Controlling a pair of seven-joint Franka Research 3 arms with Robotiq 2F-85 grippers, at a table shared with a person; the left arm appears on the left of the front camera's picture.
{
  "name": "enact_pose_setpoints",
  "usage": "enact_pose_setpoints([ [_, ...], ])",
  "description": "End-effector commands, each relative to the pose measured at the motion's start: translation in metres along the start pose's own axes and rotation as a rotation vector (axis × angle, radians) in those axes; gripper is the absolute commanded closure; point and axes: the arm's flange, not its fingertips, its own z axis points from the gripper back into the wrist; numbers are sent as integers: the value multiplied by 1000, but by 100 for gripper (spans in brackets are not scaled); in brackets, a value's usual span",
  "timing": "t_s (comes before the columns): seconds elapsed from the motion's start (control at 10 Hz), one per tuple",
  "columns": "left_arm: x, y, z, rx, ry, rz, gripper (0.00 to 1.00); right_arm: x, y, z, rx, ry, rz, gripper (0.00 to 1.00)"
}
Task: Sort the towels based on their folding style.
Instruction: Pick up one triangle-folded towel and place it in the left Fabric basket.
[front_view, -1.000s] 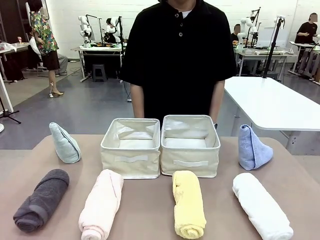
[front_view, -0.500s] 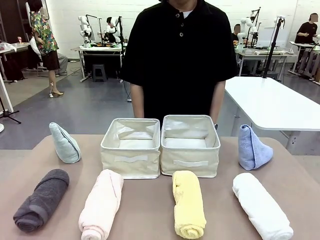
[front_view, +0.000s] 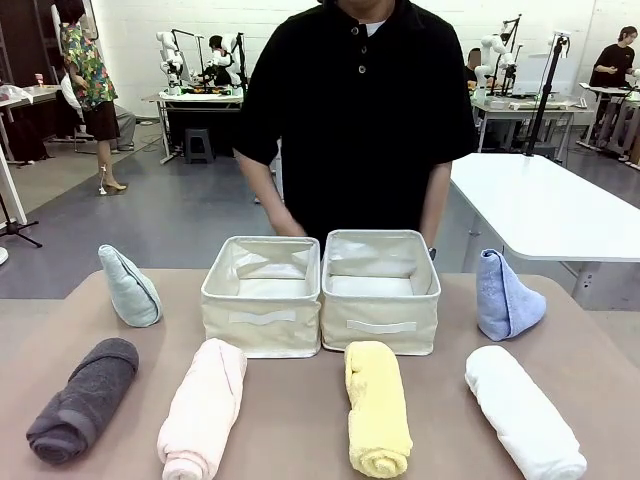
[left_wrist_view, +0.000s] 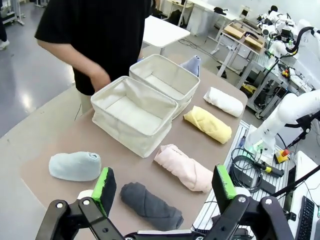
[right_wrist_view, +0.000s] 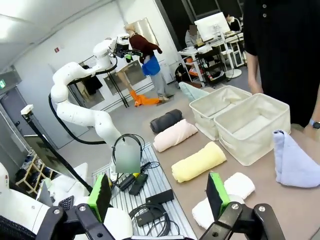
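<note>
Four rolled towels lie along the near side of the table: dark grey (front_view: 82, 399), pale pink (front_view: 203, 407), yellow (front_view: 377, 407) and white (front_view: 522, 410). A pale teal cone-folded towel (front_view: 129, 286) stands at the far left and a light blue one (front_view: 506, 297) at the far right. My left gripper (left_wrist_view: 164, 182) hangs open high above the dark grey roll (left_wrist_view: 150, 205) with nothing between its fingers. Open too, my right gripper (right_wrist_view: 159, 194) is held off the table's edge near the white roll (right_wrist_view: 225, 197).
Two beige fabric baskets (front_view: 262, 330) (front_view: 380, 335) stand side by side at the table's middle, both with nothing inside. A person in a black shirt stands behind them, one hand (front_view: 290, 222) just behind the left basket. A white table (front_view: 540, 205) is at the back right.
The person's arm on the picture's left has swung inward, bringing the hand close behind the left basket. Towels and baskets have not moved.
</note>
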Motion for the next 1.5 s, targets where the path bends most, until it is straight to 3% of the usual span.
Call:
enact_pose_setpoints([
  [0.0, 1, 2, 4, -12, -24, -18, 0, -1, -1, 0, 5, -3, -6, 0],
  [1.4, 1, 2, 4, -12, -24, -18, 0, -1, -1, 0, 5, -3, -6, 0],
])
